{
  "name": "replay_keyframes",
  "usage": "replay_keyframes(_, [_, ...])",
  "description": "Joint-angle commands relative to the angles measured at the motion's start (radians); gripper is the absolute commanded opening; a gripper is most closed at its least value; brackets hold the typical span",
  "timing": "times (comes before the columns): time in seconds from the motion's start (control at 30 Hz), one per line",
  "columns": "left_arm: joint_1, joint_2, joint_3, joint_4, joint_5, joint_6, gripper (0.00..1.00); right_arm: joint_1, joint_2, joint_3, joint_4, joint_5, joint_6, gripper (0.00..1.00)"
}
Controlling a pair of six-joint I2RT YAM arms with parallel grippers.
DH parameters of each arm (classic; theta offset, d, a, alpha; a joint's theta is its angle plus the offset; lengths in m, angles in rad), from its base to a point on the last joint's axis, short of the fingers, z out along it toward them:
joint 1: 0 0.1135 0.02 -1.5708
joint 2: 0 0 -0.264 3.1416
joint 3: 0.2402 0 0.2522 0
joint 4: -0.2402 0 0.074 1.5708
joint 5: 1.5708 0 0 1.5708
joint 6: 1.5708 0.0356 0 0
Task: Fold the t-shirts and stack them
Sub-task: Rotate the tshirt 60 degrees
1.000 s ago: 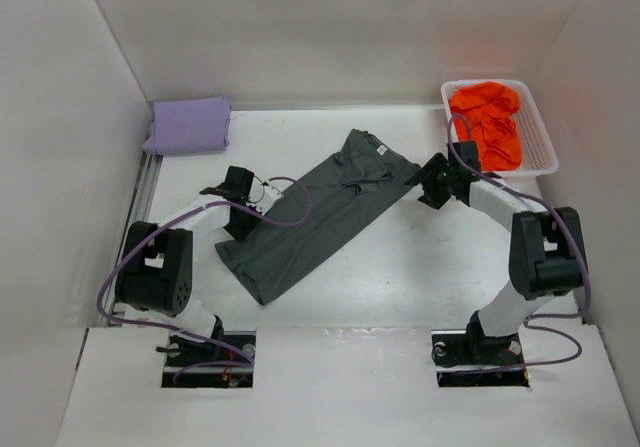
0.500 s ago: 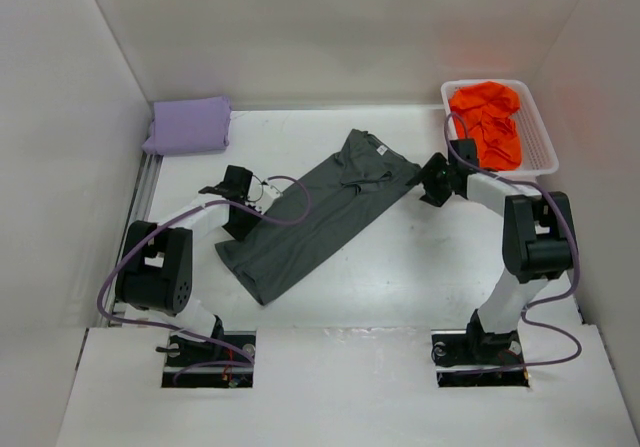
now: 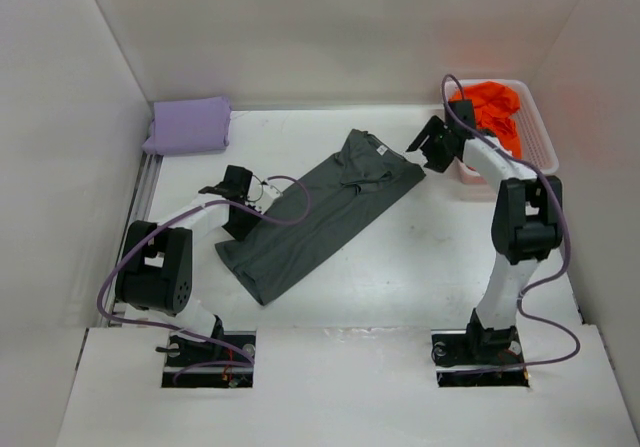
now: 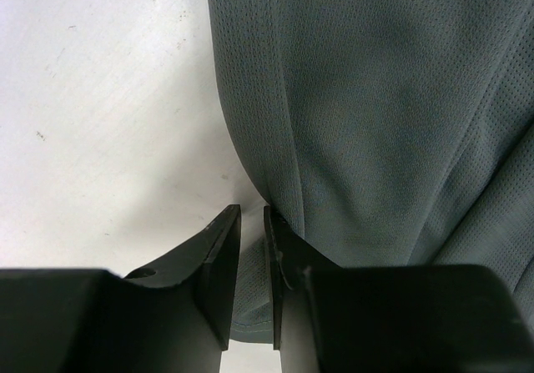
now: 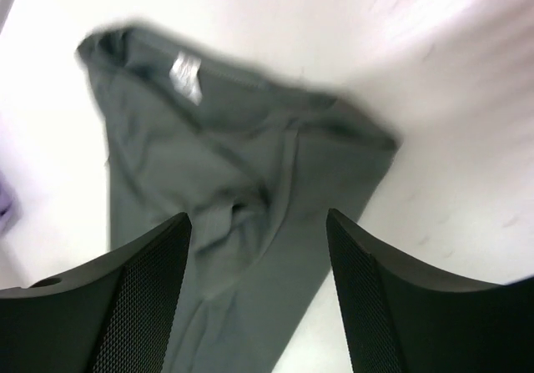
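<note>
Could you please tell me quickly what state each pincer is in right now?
Left pincer: slightly open at the edge of the dark grey t-shirt.
Right pincer: open, holding nothing.

nothing readable; neck tag (image 5: 185, 77) on the grey t-shirt (image 3: 320, 217) is blurred.

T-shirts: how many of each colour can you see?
purple shirt: 1
grey shirt: 1
orange shirt: 1
total: 3
</note>
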Motion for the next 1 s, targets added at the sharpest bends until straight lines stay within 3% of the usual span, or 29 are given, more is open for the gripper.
replay_keyframes(0.0, [0.005,0.103,-0.090,-0.087,0.083,-0.027,0.18,-0.022,0.076,0.188,-0.202,0.140,-0.163,0.71])
replay_keyframes(0.17, [0.013,0.106,-0.091,-0.087,0.083,-0.027,0.18,-0.028,0.214,0.380,-0.398,0.209,-0.309,0.70])
replay_keyframes(0.57, [0.014,0.128,-0.087,-0.085,0.082,-0.025,0.19,-0.006,0.279,0.400,-0.468,0.208,-0.378,0.71])
replay_keyframes(0.97, [0.021,0.134,-0.083,-0.082,0.082,-0.025,0.19,0.070,0.409,0.630,-0.615,0.323,-0.443,0.70])
